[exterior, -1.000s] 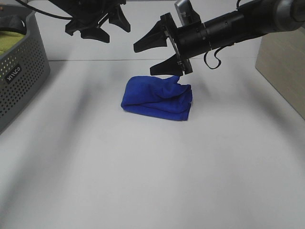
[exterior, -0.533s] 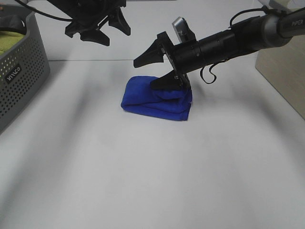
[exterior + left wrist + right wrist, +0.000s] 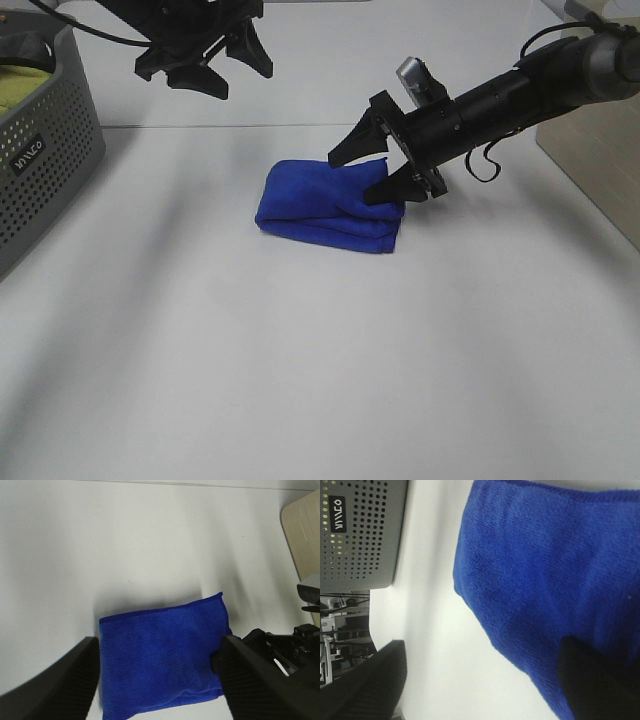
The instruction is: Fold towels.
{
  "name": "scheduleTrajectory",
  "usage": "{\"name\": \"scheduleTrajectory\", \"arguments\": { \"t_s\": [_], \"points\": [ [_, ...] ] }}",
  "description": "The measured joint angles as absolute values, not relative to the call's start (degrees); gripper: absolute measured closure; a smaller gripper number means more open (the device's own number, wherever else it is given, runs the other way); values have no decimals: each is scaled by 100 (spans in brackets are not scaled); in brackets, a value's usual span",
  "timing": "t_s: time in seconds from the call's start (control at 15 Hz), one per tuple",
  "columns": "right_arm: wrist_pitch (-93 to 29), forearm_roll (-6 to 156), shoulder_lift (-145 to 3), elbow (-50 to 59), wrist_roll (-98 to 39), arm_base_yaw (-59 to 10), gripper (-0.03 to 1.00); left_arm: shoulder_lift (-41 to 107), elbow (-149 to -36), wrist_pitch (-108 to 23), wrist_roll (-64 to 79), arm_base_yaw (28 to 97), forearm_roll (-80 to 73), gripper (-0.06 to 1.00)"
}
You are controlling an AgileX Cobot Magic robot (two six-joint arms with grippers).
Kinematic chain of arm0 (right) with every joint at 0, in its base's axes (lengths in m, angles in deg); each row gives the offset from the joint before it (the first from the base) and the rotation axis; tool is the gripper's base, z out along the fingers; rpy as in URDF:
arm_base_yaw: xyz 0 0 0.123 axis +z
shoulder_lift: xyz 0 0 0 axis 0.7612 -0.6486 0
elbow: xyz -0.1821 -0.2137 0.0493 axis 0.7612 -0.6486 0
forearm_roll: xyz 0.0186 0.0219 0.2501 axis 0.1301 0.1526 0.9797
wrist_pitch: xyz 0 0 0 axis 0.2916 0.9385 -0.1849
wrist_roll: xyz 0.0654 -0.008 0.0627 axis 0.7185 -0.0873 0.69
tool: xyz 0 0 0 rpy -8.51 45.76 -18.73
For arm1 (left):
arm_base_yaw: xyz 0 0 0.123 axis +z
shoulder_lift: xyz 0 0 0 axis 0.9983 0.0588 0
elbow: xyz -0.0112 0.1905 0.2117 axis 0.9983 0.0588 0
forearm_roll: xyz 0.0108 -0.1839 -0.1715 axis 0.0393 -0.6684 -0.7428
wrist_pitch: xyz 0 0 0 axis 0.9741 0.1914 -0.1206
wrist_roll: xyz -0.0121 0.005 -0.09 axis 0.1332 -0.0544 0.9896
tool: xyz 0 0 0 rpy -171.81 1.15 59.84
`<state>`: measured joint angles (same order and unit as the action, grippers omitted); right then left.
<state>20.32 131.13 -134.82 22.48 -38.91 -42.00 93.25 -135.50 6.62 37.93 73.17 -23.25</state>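
The royal-blue towel [image 3: 320, 205] lies folded into a thick small rectangle in the middle of the white table [image 3: 300, 380]. My right gripper [image 3: 352, 180] is open and low over the towel's right end, its fingers spread across the folded top; I cannot tell whether they touch it. The right wrist view shows the towel [image 3: 550, 580] close up between the open fingers [image 3: 370, 680]. My left gripper [image 3: 205, 65] is open and empty, held high behind and left of the towel. The left wrist view looks down on the towel [image 3: 160, 660] and the right gripper [image 3: 280, 650].
A grey perforated basket [image 3: 50, 150] with a yellow-green cloth [image 3: 20, 85] stands at the left edge and also shows in the right wrist view [image 3: 365, 530]. A beige board [image 3: 590, 140] stands at the right edge.
My right gripper has come down and moved right, from above the towel's back edge to its right end. The towel top looks flatter. The left gripper has barely moved.
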Motion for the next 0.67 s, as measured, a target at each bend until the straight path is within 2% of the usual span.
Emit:
{"name": "scheduleTrajectory", "arguments": {
  "t_s": [0.47,0.67],
  "points": [
    [2003,12426,-13310,2236,-3731,-4200,18,9314,-13550,834,3793,7317,-2125,30],
    [2393,11624,-12765,2236,-3353,-4200,18,8964,-13550,1263,3799,7317,-1202,30]
  ]
}}
